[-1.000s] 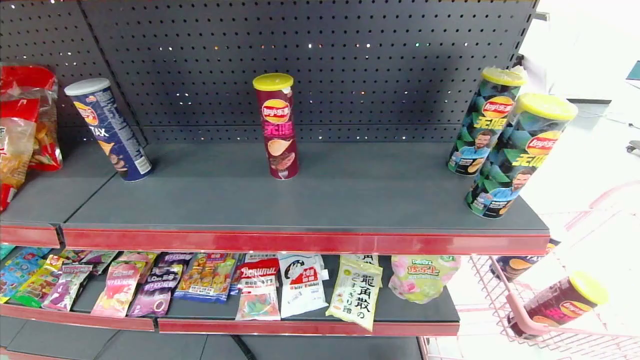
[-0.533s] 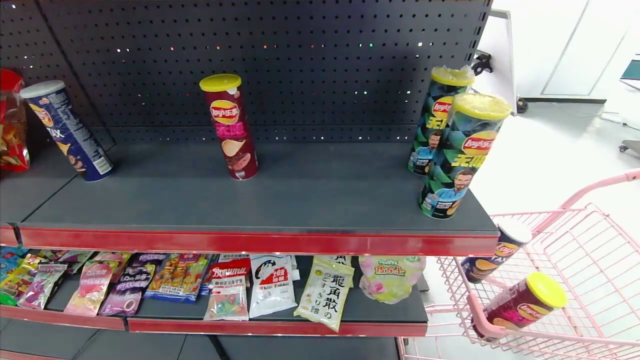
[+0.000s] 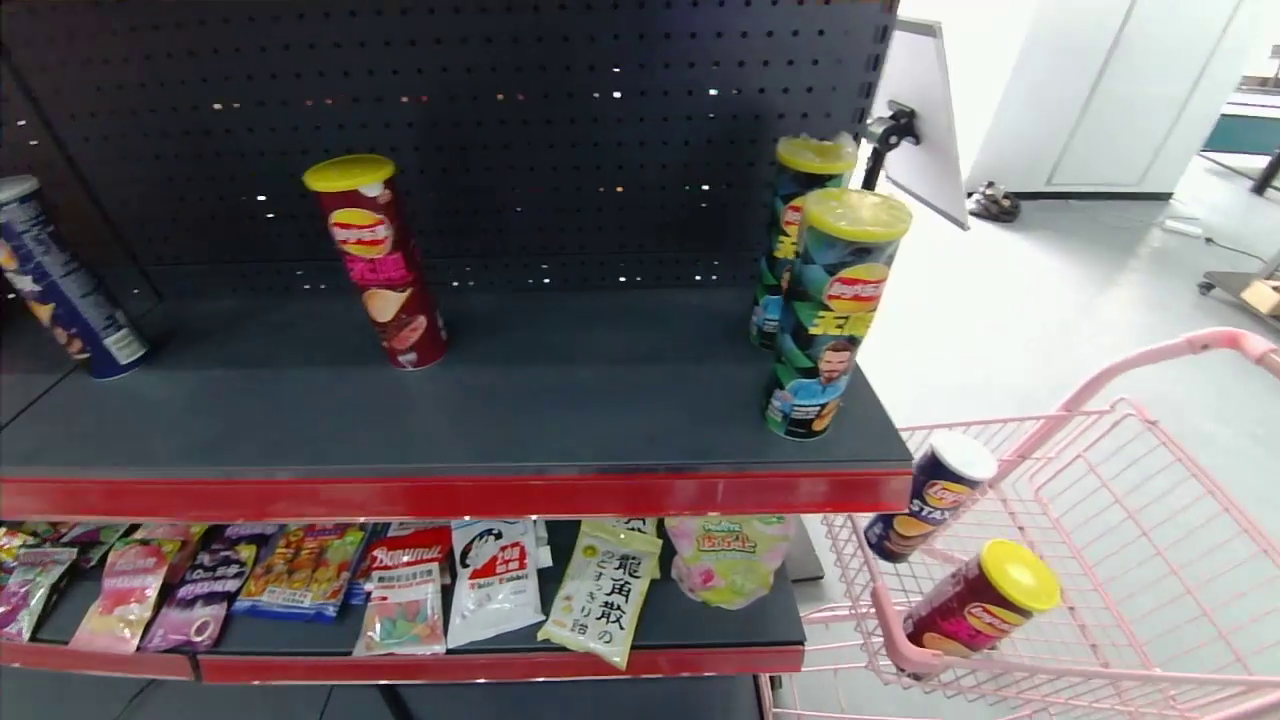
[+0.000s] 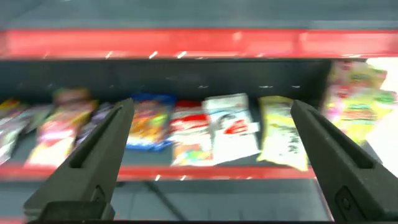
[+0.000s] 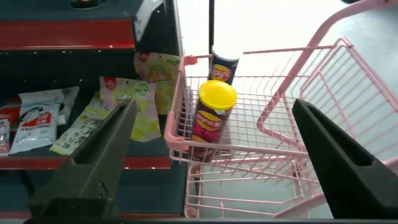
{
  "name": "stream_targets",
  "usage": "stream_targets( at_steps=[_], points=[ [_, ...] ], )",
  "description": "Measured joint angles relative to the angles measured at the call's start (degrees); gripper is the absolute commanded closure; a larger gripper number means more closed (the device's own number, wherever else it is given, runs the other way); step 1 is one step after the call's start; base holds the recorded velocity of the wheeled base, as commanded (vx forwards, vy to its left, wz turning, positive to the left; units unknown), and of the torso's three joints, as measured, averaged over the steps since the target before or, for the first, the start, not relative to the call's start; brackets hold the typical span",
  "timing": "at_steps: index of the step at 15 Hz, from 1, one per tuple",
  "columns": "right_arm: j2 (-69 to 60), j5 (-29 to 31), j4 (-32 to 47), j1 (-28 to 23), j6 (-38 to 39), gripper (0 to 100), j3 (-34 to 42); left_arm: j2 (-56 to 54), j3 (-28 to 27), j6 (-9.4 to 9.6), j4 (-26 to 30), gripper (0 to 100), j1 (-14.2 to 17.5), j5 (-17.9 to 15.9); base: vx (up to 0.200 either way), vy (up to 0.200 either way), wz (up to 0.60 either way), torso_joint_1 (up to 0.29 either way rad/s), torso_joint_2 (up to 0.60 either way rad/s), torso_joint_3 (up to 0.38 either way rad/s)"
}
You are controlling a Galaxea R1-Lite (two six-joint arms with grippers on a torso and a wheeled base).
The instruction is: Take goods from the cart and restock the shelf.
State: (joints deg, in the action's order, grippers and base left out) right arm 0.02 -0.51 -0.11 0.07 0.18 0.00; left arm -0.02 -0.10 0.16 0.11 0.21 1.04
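Two cans lie in the cart [image 3: 1210,341] off the right end of the shelf [image 3: 450,420], a maroon can [image 3: 975,608] and a dark blue can [image 3: 930,497]; our head view has swung right onto them, nothing itself moved, and the left gripper [image 4: 211,106] and right gripper [image 5: 214,106] gape wide, empty, so we judge picking next.

upper shelf [image 3: 560,410]: left can [image 3: 60,285] at far left, middle can [image 3: 380,265] left of centre, front can [image 3: 835,320] at right end, rear can [image 3: 800,170] just behind it | lower shelf [image 3: 700,632]: snack bags [image 3: 490,585] in a row | cart [image 3: 1215,340]: right of shelves, far cart can [image 3: 930,497] and near cart can [image 3: 985,598] inside
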Motion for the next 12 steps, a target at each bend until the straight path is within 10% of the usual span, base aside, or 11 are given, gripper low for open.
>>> stream_targets(
  at_steps=[4, 12],
  points=[
    [0.0, 0.0, 0.0, 0.0, 0.1, 0, 0.0, 0.0, 0.0, 0.0, 0.0, 0, 0.0, 0.0, 0.0, 0.0, -0.6, 0.002, 0.0, 0.005],
    [0.0, 0.0, 0.0, 0.0, 0.1, 0, 0.0, 0.0, 0.0, 0.0, 0.0, 0, 0.0, 0.0, 0.0, 0.0, 0.0, 0.0, 0.0, 0.0]
  ],
)
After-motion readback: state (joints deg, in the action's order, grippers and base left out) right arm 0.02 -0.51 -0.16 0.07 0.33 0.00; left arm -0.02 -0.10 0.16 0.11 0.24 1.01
